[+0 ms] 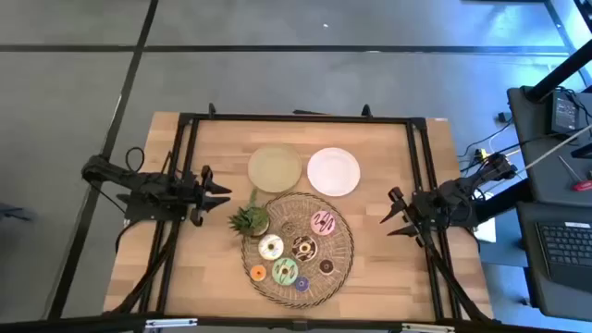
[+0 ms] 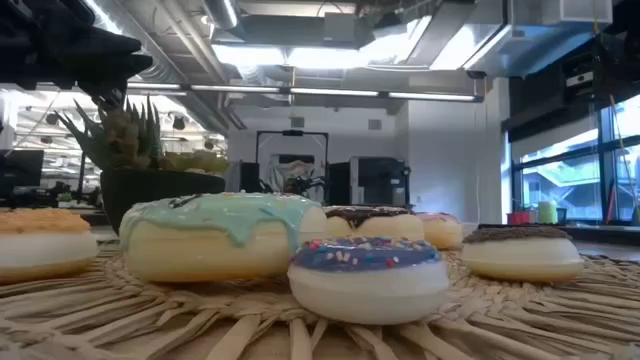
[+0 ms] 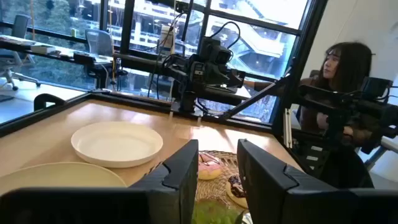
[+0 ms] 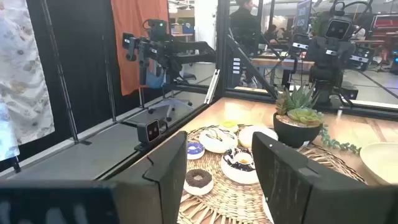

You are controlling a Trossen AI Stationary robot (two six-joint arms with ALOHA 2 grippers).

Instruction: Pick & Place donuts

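Jaws spread on both the left gripper (image 1: 222, 196) and right gripper (image 1: 392, 215), empty; donuts (image 1: 294, 252) partly hidden behind the fingers.

Even overhead brightness — glaring ceiling strips (image 2: 300, 55) in the low view, blurred foreground donuts (image 2: 368, 275), soft shadows.

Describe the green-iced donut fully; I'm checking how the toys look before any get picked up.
The green-iced donut is a ring-shaped toy with a pale cream base and mint icing that drips down its sides, sprinkled on top. It looks like smooth moulded plastic or rubber. It lies flat on the woven mat, near the front, beside the small blue-iced donut and the orange one. No gripper touches it.
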